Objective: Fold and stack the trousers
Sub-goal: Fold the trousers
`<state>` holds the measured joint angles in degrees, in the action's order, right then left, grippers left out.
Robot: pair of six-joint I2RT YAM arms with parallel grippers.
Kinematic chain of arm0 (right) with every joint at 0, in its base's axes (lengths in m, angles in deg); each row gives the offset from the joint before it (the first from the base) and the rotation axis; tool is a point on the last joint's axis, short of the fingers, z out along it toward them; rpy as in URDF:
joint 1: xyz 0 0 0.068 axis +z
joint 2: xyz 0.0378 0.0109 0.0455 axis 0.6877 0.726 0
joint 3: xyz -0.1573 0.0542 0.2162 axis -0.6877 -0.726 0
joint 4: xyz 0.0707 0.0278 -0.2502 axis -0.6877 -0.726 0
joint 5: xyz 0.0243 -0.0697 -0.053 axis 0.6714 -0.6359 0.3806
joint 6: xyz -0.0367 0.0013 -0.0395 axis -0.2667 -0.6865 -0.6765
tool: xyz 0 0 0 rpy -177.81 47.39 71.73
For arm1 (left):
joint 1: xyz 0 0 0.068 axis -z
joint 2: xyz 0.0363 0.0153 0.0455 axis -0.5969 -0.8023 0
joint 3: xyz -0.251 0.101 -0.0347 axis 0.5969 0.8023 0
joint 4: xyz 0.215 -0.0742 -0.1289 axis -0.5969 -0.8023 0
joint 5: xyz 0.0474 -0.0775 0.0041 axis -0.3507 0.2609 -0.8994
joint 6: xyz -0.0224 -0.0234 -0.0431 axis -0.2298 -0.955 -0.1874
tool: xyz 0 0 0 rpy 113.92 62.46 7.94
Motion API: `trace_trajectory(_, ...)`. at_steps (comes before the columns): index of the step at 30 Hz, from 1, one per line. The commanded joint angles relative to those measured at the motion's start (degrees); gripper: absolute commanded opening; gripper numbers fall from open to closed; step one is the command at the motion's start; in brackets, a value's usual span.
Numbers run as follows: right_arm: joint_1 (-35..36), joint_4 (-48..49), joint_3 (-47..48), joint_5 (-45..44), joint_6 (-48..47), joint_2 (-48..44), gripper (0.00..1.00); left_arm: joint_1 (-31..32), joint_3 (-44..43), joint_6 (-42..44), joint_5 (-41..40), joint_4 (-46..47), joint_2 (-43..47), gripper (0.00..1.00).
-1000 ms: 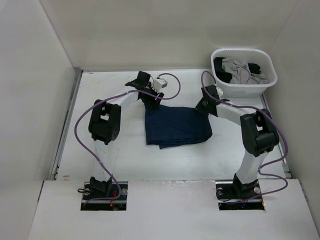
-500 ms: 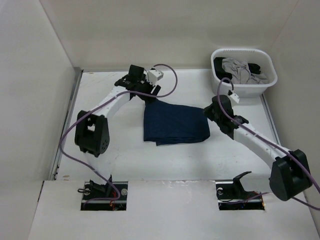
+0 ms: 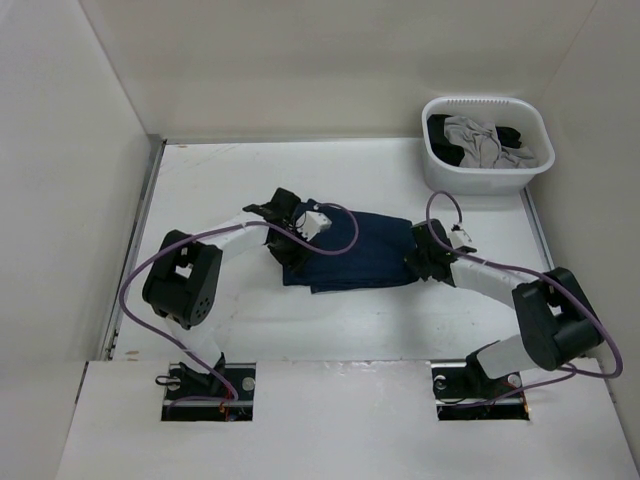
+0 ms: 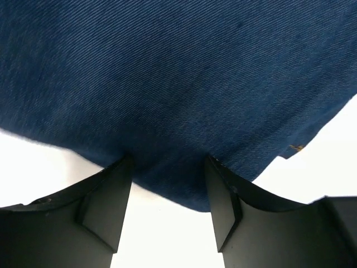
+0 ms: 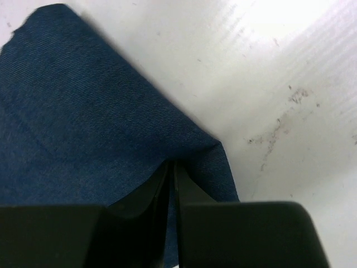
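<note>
The dark navy trousers (image 3: 355, 252) lie folded into a rough rectangle at the middle of the white table. My left gripper (image 3: 288, 256) is low at their left edge. In the left wrist view (image 4: 167, 170) its jaws are open, with the edge of the denim (image 4: 178, 84) lying between the fingertips. My right gripper (image 3: 418, 260) is at the right edge of the trousers. In the right wrist view (image 5: 171, 167) its fingers are shut, resting against a corner fold of the denim (image 5: 83, 128).
A white laundry basket (image 3: 487, 175) stands at the back right and holds a light grey garment (image 3: 475, 138) and a black garment (image 3: 515, 135). White walls enclose the table on the left, back and right. Purple cables loop over both arms.
Both arms have swung down and towards the near side. The left gripper came from the far left corner of the trousers to their left edge. The right gripper dropped onto the right edge.
</note>
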<state>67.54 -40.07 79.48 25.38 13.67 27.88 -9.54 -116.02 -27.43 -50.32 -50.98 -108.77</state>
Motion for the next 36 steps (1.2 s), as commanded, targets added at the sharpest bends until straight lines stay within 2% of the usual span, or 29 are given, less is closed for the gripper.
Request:
trace_trajectory(1,0.8,0.5,-1.8,2.0,7.2,0.7,0.1,-1.0,3.3,1.9,-4.9,1.5,1.0,0.53)
trace_trajectory(8,1.1,-0.3,-3.3,0.3,7.0,-4.8,0.11,-1.7,2.2,2.0,-4.1,0.8,4.6,0.55)
trace_trajectory(10,1.1,0.1,-2.8,0.3,4.0,-8.8,0.17,-1.7,1.3,1.5,-3.1,0.1,7.0,0.56)
trace_trajectory(12,1.1,-0.1,-0.7,0.3,-2.3,-13.8,0.28,-1.7,-0.6,0.6,-1.7,-1.2,9.5,0.57)
trace_trajectory(14,1.1,-0.9,1.7,0.8,-10.0,-18.8,0.42,-1.8,-3.6,-2.1,-0.7,-2.1,11.8,0.57)
trace_trajectory(16,0.5,-4.2,5.4,3.6,-18.0,-24.8,1.0,-2.3,-6.8,-5.4,-1.0,-2.1,13.9,0.58)
trace_trajectory(19,-5.7,-15.4,12.1,9.4,-27.0,-31.5,1.0,-4.9,-11.9,-8.8,-1.7,-2.9,17.5,0.6)
trace_trajectory(21,-12.1,-25.7,16.9,13.1,-32.6,-32.7,1.0,-8.7,-14.9,-11.1,-2.0,-3.8,20.1,0.62)
trace_trajectory(23,-18.1,-33.5,20.2,15.9,-37.8,-32.4,1.0,-13.7,-17.0,-12.3,-2.2,-4.4,21.9,0.64)
trace_trajectory(26,-27.5,-41.2,23.0,15.9,-41.1,-31.1,1.0,-24.6,-19.1,-14.1,-4.7,-4.6,22.6,0.66)
trace_trajectory(28,-33.7,-44.5,24.8,15.5,-40.4,-30.1,1.0,-33.0,-19.2,-15.9,-7.2,-4.1,22.6,0.66)
trace_trajectory(31,-40.6,-44.0,25.2,16.0,-41.0,-32.8,1.0,-40.8,-18.9,-17.0,-7.4,-4.1,22.7,0.66)
trace_trajectory(36,-40.9,-42.1,26.5,16.8,-44.3,-35.3,1.0,-45.3,-17.6,-16.0,-7.4,-4.2,25.1,0.67)
